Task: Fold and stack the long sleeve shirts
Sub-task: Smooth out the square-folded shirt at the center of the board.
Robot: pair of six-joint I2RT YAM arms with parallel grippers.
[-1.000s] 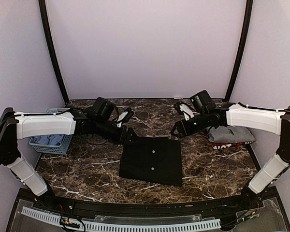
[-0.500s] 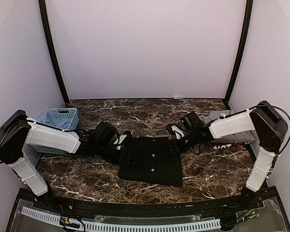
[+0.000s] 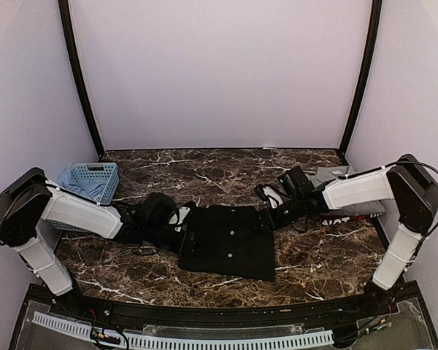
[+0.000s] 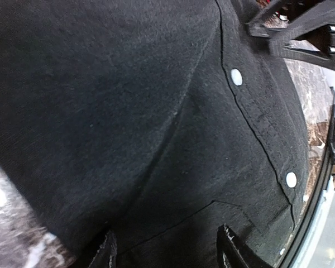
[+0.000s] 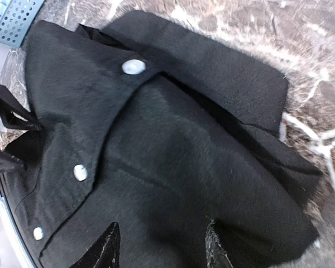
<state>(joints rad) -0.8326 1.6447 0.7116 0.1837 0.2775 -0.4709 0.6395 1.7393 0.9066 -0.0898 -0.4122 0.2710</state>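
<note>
A large plain black cloth shirt [image 5: 173, 167] lies folded on the dark brown marble tabletop [image 5: 301, 50], filling most of the scene from where I stand. Three small pale round buttons [image 5: 133, 67] run along its placket, slanting from the upper middle down to the lower left. A folded-over layer makes a thick edge toward the upper right. The right tool [image 5: 159, 248] sits at the bottom, its two dark fingers [image 5: 107, 245] standing apart over the cloth. At the left edge the left tool [image 5: 27, 145] reaches the shirt with black pointed fingers, also apart. A corner of a light-blue plastic lattice basket [image 5: 14, 19] shows at the top left.
</note>
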